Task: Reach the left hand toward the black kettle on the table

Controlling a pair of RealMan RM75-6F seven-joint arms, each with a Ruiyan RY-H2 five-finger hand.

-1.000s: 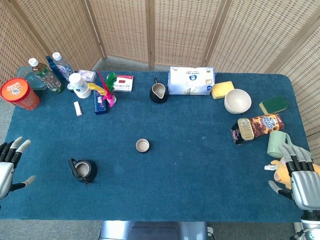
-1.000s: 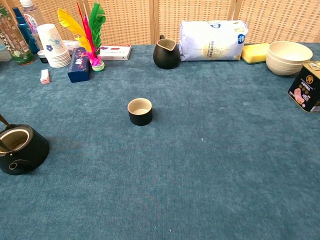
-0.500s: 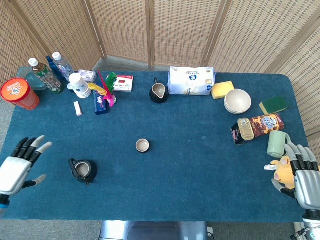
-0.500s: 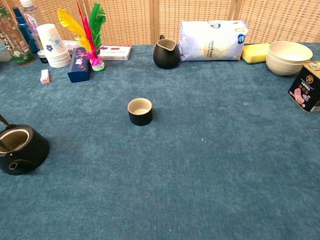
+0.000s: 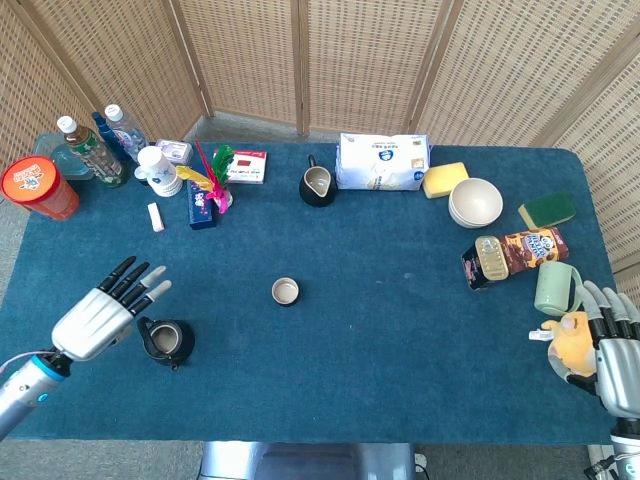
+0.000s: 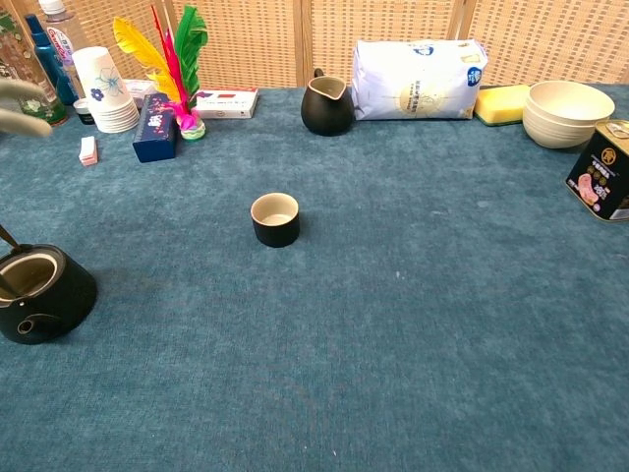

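The black kettle [image 5: 166, 341] stands lidless on the blue cloth at the front left; the chest view shows the kettle [image 6: 39, 292] at its left edge. My left hand [image 5: 100, 315] hovers just left of the kettle, fingers spread and pointing toward the table's middle, holding nothing. In the chest view only blurred fingertips [image 6: 22, 110] of it show at the upper left. My right hand [image 5: 612, 352] rests at the table's front right corner, fingers apart, beside a yellow toy [image 5: 572, 342].
A small black cup [image 5: 285, 292] sits mid-table. A black pitcher [image 5: 317, 186], white bag [image 5: 383, 161], feathers [image 5: 213, 174], blue box [image 5: 201, 205], paper cups [image 5: 158, 171], bottles [image 5: 92, 148] and red tub [image 5: 38, 188] line the back. Bowls [image 5: 475, 202], tins [image 5: 512, 254] and green mug [image 5: 554, 288] stand right.
My left hand has swung in from the table's left edge, rightward and forward, to just beside the kettle. The right hand has stayed almost where it was.
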